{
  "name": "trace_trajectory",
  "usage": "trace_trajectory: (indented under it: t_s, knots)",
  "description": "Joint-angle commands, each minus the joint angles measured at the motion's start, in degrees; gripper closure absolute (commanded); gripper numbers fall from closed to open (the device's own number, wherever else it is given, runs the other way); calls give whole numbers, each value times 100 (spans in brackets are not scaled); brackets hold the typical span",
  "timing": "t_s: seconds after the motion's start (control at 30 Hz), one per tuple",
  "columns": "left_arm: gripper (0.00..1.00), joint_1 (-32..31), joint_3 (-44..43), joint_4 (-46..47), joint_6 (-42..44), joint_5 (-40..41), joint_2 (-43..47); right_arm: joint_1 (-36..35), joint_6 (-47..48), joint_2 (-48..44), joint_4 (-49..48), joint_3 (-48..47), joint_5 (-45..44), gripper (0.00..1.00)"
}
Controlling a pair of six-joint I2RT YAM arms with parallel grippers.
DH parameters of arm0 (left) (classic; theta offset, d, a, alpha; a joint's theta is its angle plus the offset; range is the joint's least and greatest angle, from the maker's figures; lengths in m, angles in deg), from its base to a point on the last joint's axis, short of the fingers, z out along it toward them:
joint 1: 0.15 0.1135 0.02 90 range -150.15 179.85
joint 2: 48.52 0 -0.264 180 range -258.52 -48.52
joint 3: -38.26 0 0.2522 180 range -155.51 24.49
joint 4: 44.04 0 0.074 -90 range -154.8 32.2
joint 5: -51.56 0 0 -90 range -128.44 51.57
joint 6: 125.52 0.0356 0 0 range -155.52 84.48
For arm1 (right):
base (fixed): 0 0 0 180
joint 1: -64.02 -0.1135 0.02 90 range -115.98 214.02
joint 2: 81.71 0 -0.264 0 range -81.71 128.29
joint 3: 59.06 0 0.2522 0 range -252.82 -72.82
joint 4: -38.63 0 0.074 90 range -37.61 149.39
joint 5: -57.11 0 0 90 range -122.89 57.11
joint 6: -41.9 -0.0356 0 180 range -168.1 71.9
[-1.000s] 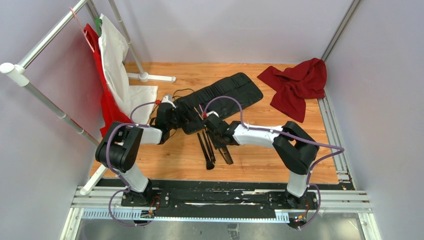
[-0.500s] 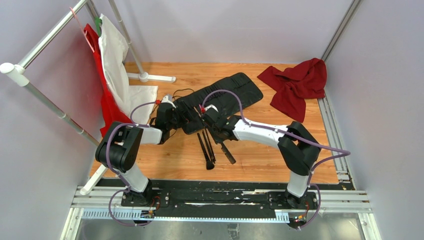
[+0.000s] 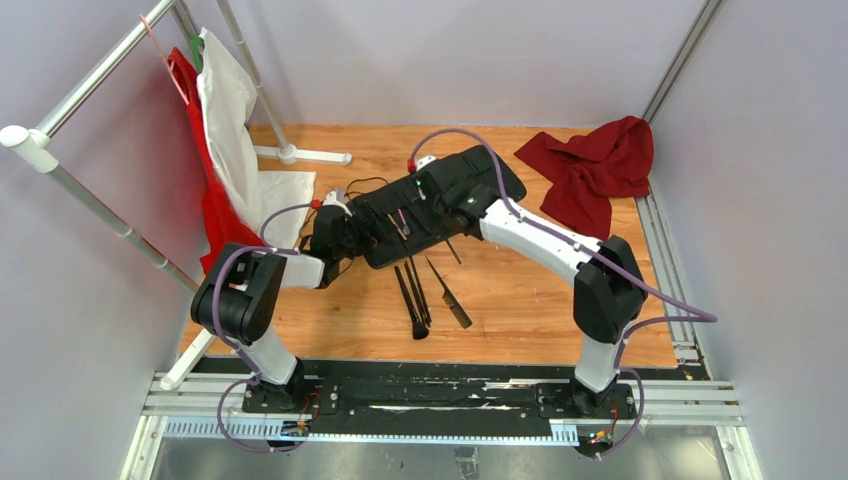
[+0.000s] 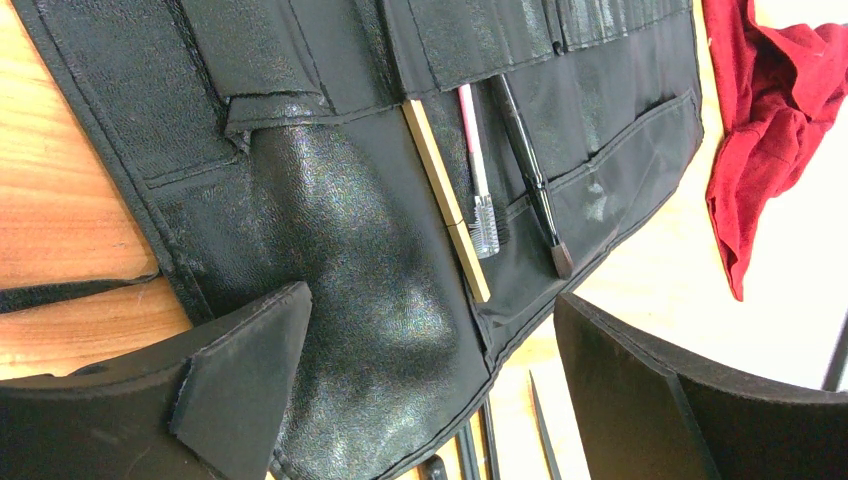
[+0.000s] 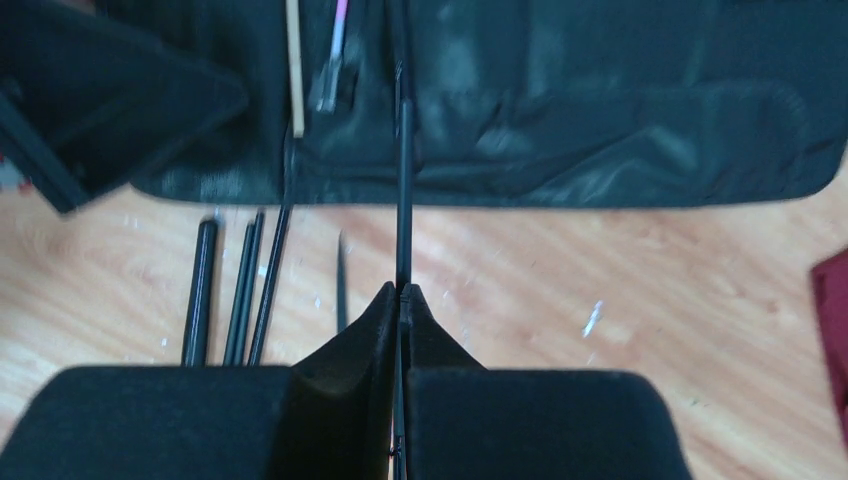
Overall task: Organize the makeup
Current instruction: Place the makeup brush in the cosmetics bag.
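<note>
Pinched between the tightly closed jaws of the right gripper (image 5: 400, 292): a slim black brush (image 5: 401, 170), running straight ahead of the fingertips onto the black roll-up case (image 5: 620, 110). Ahead and left of those jaws, tucked into the case's slots, a tan-handled stick (image 5: 294, 70) and a pink-handled brush (image 5: 336, 45). Left of the jaws, on the wooden table (image 5: 620, 290), loose black brushes (image 5: 240, 290) lying side by side, and nearer the jaws the tip of the thin black comb (image 5: 341, 270). Against a second ago: lifted from low over that loose pile and carried out to the case's near edge, leaving the comb uncovered, with the pile itself unmoved. Parked over the case as before, the left gripper (image 4: 430, 300), jaws spread wide with only case fabric between them. Well right of both, a red cloth (image 3: 595, 165).
</note>
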Motion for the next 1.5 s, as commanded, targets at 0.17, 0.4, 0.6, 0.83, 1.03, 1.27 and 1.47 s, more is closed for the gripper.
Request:
trace_trajectory:
  t_s: [0.17, 0.4, 0.6, 0.83, 1.03, 1.27, 1.47]
  knots:
    - [2, -43, -73, -98, 6, -11, -174, 633, 885, 969, 520, -1492, 543, 99]
    - [2, -44, -102, -95, -2, -25, -215, 965, 1157, 1902, 1002, -2565, 1109, 99]
    - [2, -45, -118, -95, -2, -23, -243, 1102, 1319, 2411, 1362, -3104, 1290, 99]
    - [2, -43, -128, -95, -6, -20, -282, 1220, 1410, 2731, 1552, -3374, 1565, 99]
    - [2, -43, -132, -95, 7, -15, -283, 1265, 1464, 2943, 1701, -3618, 1661, 99]
    - [2, -45, -128, -95, -2, -16, -307, 1281, 1501, 3234, 1884, -3919, 1760, 99]
    - [2, -45, -145, -95, 11, -7, -332, 1280, 1491, 3403, 1928, -4042, 1881, 99]
